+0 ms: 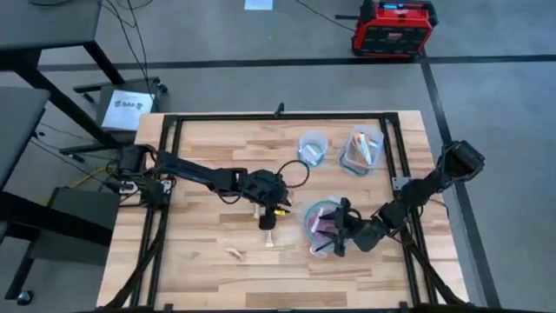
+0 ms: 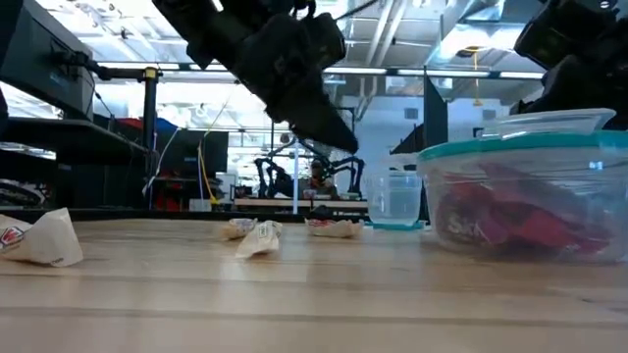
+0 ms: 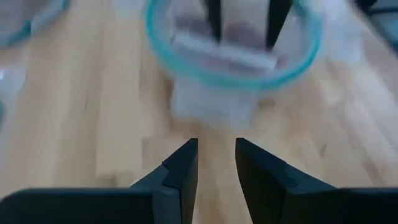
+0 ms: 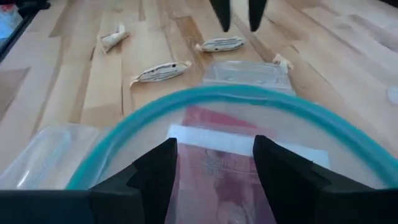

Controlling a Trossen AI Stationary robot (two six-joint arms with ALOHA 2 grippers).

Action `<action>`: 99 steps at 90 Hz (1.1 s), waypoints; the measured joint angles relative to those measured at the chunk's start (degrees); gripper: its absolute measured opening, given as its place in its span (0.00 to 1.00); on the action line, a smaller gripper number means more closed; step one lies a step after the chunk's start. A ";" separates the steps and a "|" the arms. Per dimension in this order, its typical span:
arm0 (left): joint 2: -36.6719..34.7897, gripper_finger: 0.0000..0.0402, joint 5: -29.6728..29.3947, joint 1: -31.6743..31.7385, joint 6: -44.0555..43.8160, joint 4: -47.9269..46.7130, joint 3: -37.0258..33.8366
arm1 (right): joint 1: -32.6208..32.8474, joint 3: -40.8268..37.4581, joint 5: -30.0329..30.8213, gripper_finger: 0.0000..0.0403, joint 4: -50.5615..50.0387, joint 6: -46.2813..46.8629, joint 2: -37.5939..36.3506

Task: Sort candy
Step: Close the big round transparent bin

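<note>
A teal-rimmed clear container (image 1: 320, 211) (image 4: 124, 134) holds red packets (image 4: 211, 118) and a pale white wrapper (image 4: 211, 140). My right gripper (image 1: 334, 242) (image 4: 214, 168) hangs open over its near side, fingers on either side of the candy, touching nothing that I can see. My left gripper (image 1: 268, 221) (image 3: 216, 163) points down just left of that container, narrowly open and empty. Loose pale candies lie on the wood: two near the left gripper (image 4: 221, 43) (image 4: 158, 71), one farther off (image 4: 112, 38) and one beside the container (image 4: 283, 61).
Two more clear blue-rimmed containers stand at the far side, one nearly empty (image 1: 312, 148) and one with orange-white wrappers (image 1: 360, 149). A flat clear plastic piece (image 4: 245, 73) lies against the near container. A black frame (image 1: 165, 174) runs around the table.
</note>
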 joint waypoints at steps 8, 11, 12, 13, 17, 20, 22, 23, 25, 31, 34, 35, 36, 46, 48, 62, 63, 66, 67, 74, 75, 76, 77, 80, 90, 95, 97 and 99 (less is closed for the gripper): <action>1.41 0.23 0.01 -0.04 -0.08 2.10 -0.11 | -0.11 0.02 -0.02 0.50 -0.17 -0.02 0.04; 1.87 0.23 -0.08 -0.04 -0.20 3.00 -0.09 | -0.13 0.02 -0.01 0.50 -0.21 -0.04 0.04; 1.98 0.23 -0.08 -0.03 -0.20 2.92 -0.10 | -0.13 0.02 -0.02 0.50 -0.23 -0.04 0.04; 1.98 0.23 -0.07 -0.02 -0.22 2.69 -0.15 | -0.13 0.02 -0.03 0.50 -0.24 -0.04 0.04; 2.44 0.23 -0.06 0.01 -0.23 2.93 -0.33 | -0.13 0.03 -0.03 0.50 -0.34 -0.04 0.04; 3.21 0.23 -0.05 0.01 -0.19 4.62 0.06 | -0.13 0.04 -0.03 0.50 -0.44 -0.01 0.04; 3.45 0.23 -0.06 0.01 -0.19 5.25 0.28 | -0.13 0.04 -0.03 0.50 -0.47 0.04 0.04; 3.49 0.23 -0.05 0.01 -0.20 5.30 0.27 | -0.14 0.04 -0.03 0.50 -0.49 0.08 0.04; 3.54 0.23 -0.03 0.01 -0.26 5.02 0.17 | -0.15 0.04 -0.03 0.50 -0.52 0.16 0.04; 4.96 0.23 0.24 -0.04 -0.53 7.06 -0.02 | -0.17 0.04 -0.05 0.50 -0.55 0.24 0.04; 5.78 0.23 0.38 -0.04 -0.67 8.67 0.20 | -0.19 0.02 -0.04 0.50 -0.47 0.23 0.04; 5.89 0.23 0.48 -0.04 -0.69 8.77 0.18 | -0.21 0.02 -0.04 0.50 -0.46 0.24 0.04; 6.03 0.23 0.62 -0.04 -0.73 8.79 0.15 | -0.25 0.02 -0.05 0.50 -0.46 0.24 0.04; 8.33 0.23 1.81 -0.04 -0.82 10.00 1.54 | -0.33 0.01 -0.21 0.50 -0.76 0.42 0.04; 8.66 0.23 2.00 -0.04 -0.84 9.48 1.73 | -0.42 0.00 -0.23 0.50 -0.78 0.42 0.04; 9.42 0.23 2.84 -0.21 -0.92 9.59 2.96 | -0.87 0.02 -0.49 0.50 -0.92 0.41 0.07; 9.41 0.23 2.84 -0.22 -0.80 9.70 3.03 | -0.87 0.02 -0.54 0.50 -0.90 0.39 0.07; 9.41 0.23 2.84 -0.26 -0.46 9.99 3.13 | -0.90 -0.02 -0.66 0.50 -0.91 0.38 0.05; 9.41 0.23 2.86 -0.26 -0.37 10.01 3.13 | -0.90 -0.02 -0.68 0.50 -0.93 0.36 0.04; 9.41 0.23 2.90 -0.23 -0.36 10.12 3.13 | -0.95 0.00 -0.90 0.50 -1.17 0.35 0.04; 9.41 0.23 2.89 -0.23 -0.36 10.12 3.13 | -0.97 0.00 -0.91 0.50 -1.19 0.35 0.04; 9.41 0.23 2.89 -0.24 -0.36 10.10 3.13 | -0.98 0.00 -0.92 0.50 -1.21 0.35 0.04; 9.41 0.23 2.89 -0.25 -0.34 10.06 3.13 | -0.98 0.01 -0.93 0.50 -1.27 0.35 0.04; 9.41 0.23 2.89 -0.26 -0.18 9.80 3.13 | -0.98 0.02 -0.95 0.50 -1.46 0.33 0.04; 9.41 0.23 2.87 -0.30 -0.14 8.75 3.09 | -0.98 0.02 -1.23 0.50 -1.62 0.33 0.04; 9.41 0.23 2.86 -0.30 -0.13 8.87 3.08 | -0.98 0.00 -1.29 0.50 -1.63 0.33 0.04; 9.41 0.23 2.86 -0.30 -0.13 9.03 3.08 | -0.98 0.00 -1.32 0.50 -1.67 0.33 0.04; 9.41 0.23 2.86 -0.30 -0.14 9.18 3.08 | -0.98 0.00 -1.31 0.50 -1.68 0.33 0.04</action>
